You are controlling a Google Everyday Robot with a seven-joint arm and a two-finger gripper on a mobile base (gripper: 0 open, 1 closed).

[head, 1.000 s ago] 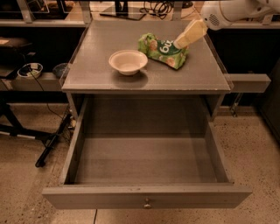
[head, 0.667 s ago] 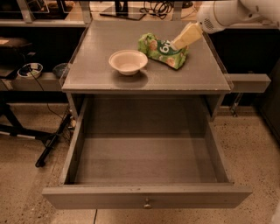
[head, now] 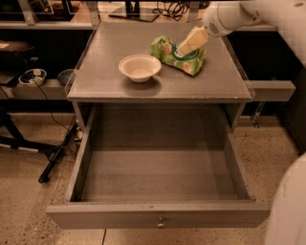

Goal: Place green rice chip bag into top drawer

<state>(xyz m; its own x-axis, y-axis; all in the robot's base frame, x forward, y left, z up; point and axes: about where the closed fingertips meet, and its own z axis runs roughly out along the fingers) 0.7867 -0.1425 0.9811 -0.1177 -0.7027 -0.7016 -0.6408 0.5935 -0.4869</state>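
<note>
A cream-white round bowl sits on the grey cabinet top, above the pulled-out grey wooden top drawer. Just right of the bowl lies the crinkled green rice chip bag. The cream gripper touches the bag's upper face, and I cannot tell whether it is spread or closed. The white arm is cut off at the right.

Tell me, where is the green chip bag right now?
In the camera view the green rice chip bag lies on the cabinet top, right of the white bowl, with the gripper at its top.
</note>
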